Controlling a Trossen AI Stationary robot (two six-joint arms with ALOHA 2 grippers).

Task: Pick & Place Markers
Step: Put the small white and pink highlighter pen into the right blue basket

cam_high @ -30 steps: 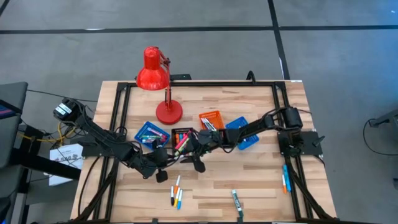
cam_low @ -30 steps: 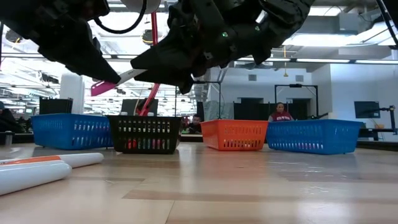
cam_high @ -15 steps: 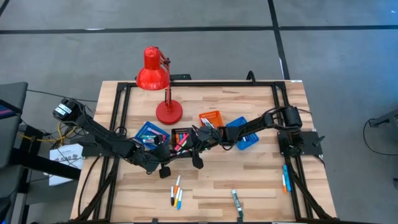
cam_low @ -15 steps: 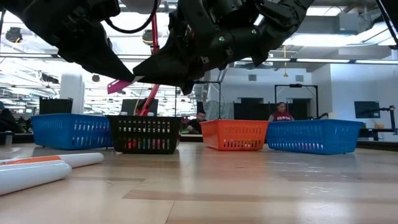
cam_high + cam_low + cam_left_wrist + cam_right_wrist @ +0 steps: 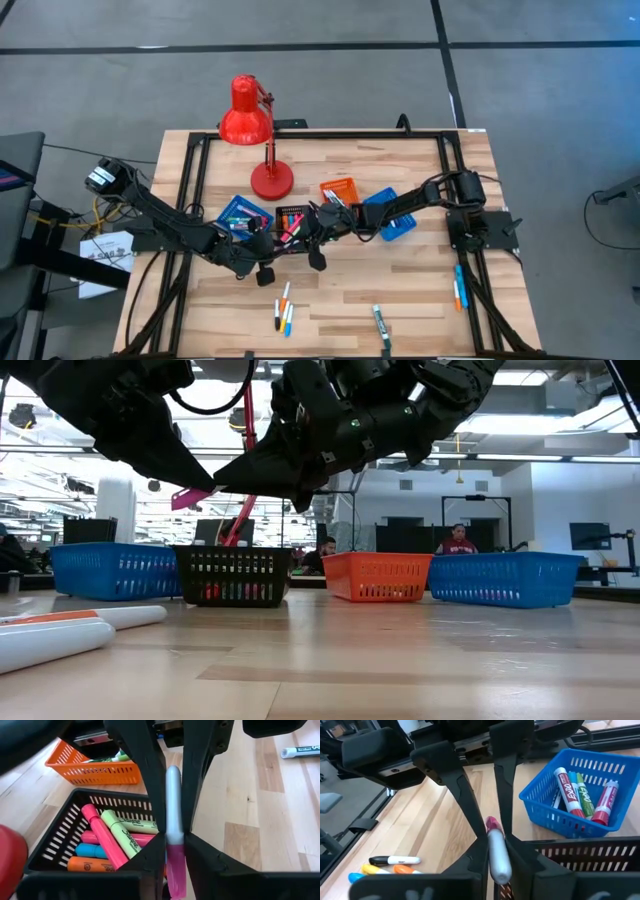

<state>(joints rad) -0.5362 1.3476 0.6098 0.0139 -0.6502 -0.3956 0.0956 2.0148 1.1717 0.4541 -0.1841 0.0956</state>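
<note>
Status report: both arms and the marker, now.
Right gripper shut on pink marker, white end. Left gripper shut on its pink end. Both above black tray. Nothing in the way.

Markers | held one: pink cap, white-grey barrel, roughly level, pinched between both grippers above the black tray | in black tray: pink, yellow, blue, orange, lying flat | in blue tray: red, green, side by side | loose on table: small cluster, near front edge
</note>
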